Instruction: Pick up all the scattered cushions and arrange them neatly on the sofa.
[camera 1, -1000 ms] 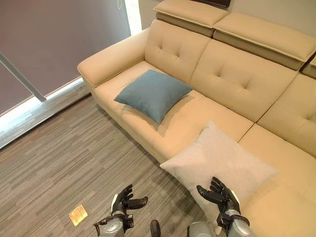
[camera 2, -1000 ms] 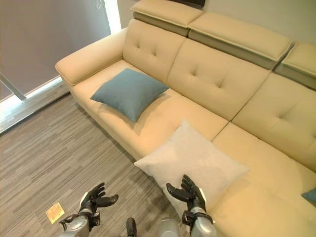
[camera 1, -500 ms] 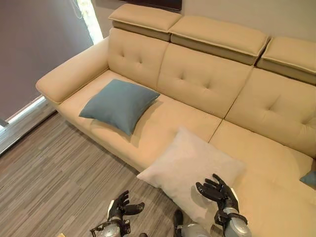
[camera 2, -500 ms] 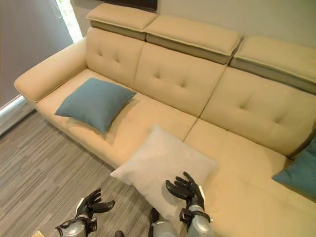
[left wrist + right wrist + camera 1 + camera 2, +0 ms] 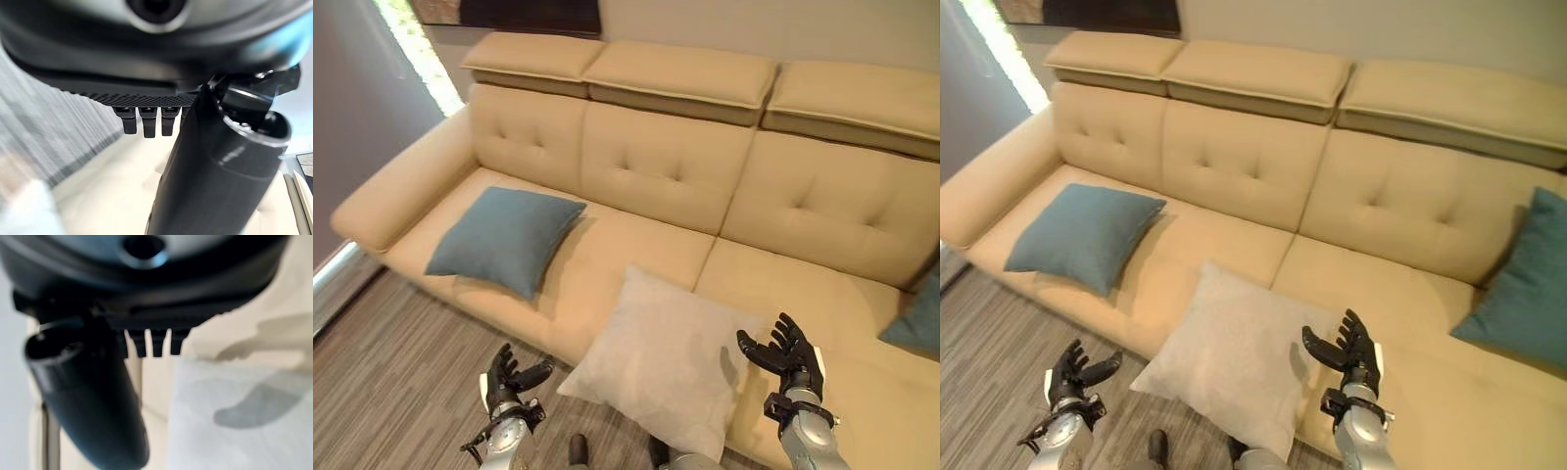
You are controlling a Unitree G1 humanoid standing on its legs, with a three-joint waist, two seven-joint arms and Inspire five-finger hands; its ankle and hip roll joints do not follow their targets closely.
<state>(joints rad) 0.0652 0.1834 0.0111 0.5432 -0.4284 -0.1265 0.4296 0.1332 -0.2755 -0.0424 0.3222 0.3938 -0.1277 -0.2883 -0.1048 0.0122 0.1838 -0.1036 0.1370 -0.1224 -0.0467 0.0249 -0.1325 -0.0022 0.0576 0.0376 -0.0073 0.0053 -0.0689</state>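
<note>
Three cushions lie on the beige sofa [image 5: 1234, 176]. The white cushion [image 5: 1234, 352] sits flat on the middle seat at about 6 o'clock in the head views, one corner hanging past the seat's front edge toward the floor. A teal cushion [image 5: 504, 240] lies flat on the seat at 9 o'clock, near the sofa's armrest [image 5: 386, 191] and well apart from the white one. A second teal cushion [image 5: 1518, 284] leans upright against the backrest at 3 o'clock, at the far end of the seat.

The right hand [image 5: 1349, 351] is raised above the seat just beside the white cushion's 3 o'clock edge, palm turned toward the cushion, fingers spread and straight, holding nothing; its wrist view shows the fingertips [image 5: 154, 345] extended with the pale cushion fabric beyond them. The left hand [image 5: 506, 377] is held at 7 o'clock over the striped grey floor [image 5: 382, 382], in front of the sofa and apart from both nearer cushions, fingers spread and relaxed, thumb out, empty. Its wrist view shows the fingertips [image 5: 146, 122] straight.

A dark framed picture [image 5: 519, 12] hangs on the wall above the headrests at 11 o'clock.
</note>
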